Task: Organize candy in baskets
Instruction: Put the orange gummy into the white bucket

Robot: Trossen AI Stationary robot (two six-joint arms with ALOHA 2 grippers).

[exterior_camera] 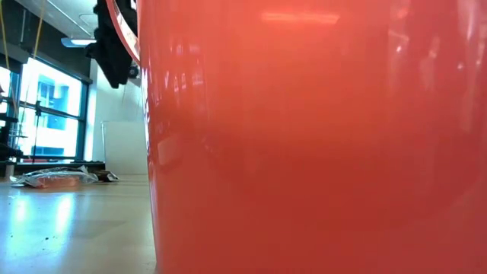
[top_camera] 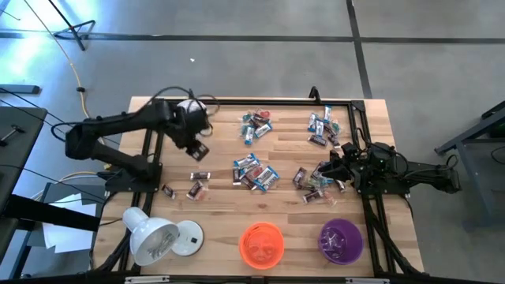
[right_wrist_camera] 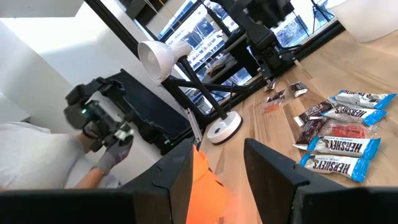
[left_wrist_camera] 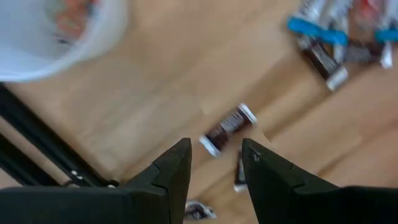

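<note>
Jaws apart above dark candy

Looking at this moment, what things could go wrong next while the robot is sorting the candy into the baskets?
1. The left claw is open above a dark brown candy bar that lies outside the white basket; it may stay on the table.
2. The lamp stands near loose candies; an arm could bump it.
3. The right claw, open, sits close to a crowded candy pile and might scatter it.

Grey concrete floor, bright windows, white wall
</note>
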